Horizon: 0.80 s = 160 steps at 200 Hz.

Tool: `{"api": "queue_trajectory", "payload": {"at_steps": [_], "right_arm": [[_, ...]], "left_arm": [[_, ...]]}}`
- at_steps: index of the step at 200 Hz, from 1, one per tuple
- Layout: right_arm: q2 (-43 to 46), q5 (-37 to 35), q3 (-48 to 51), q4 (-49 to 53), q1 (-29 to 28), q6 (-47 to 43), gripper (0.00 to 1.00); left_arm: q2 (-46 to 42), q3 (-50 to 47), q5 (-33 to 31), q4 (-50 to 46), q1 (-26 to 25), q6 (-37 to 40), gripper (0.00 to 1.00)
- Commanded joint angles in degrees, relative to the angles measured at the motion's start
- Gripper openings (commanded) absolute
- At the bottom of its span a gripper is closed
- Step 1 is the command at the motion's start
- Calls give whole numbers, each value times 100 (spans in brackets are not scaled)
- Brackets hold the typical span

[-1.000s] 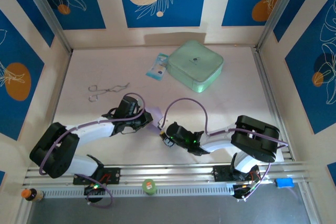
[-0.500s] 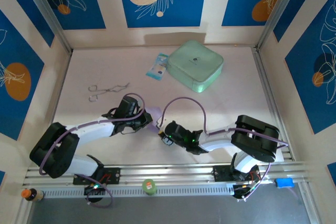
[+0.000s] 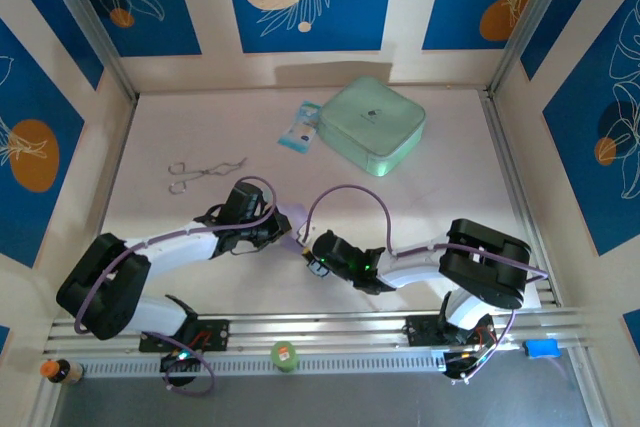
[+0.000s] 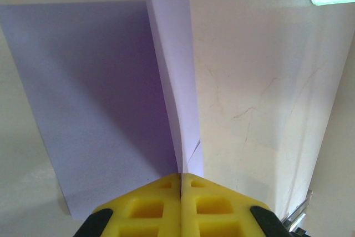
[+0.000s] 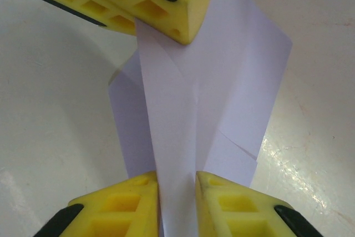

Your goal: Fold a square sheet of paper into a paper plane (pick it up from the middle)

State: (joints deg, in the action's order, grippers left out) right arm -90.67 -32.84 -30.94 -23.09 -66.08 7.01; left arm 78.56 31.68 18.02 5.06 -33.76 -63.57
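On the table (image 3: 450, 197) just ahead of the arm bases, paper (image 4: 100, 81) lies part-folded with one flap standing up. Fully closed, left gripper (image 4: 181, 178) pinches the flap's edge. Opposite it, right gripper (image 5: 177, 178) has jaws a little apart, paper running between them; clamped or not, can't tell. Versus a second ago: right gripper nudged slightly toward left gripper; left arm and paper about the same.

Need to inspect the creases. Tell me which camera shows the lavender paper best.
Right wrist: the lavender paper faces the lens there, with its creases and edges plain. The left wrist view sees the paper with its raised fold nearly edge-on above a shaded flat part. Top external catches the paper as a small distant sliver.
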Motion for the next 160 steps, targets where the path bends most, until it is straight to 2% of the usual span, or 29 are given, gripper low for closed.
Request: {"api": "queue_trajectory", "payload": {"at_steps": [1, 58, 74, 103, 135, 160], "right_arm": [[-46, -29, -117, 15, -28, -68, 21], [38, -14, -36, -19, 16, 151, 17], [35, 70, -16, 2, 52, 288, 14], [-2, 222, 22, -52, 120, 698, 10], [-72, 471, 18, -68, 216, 1113, 9], [-91, 717, -8, -51, 312, 1368, 8]], "left_arm": [[27, 156, 122, -127, 45, -8, 8], [56, 163, 105, -119, 48, 1, 10], [21, 155, 78, -128, 47, 3, 18], [-166, 138, -62, -233, 45, 19, 40], [-576, 119, -459, -623, 45, 90, 49], [-895, 114, -765, -911, 54, 151, 52]]}}
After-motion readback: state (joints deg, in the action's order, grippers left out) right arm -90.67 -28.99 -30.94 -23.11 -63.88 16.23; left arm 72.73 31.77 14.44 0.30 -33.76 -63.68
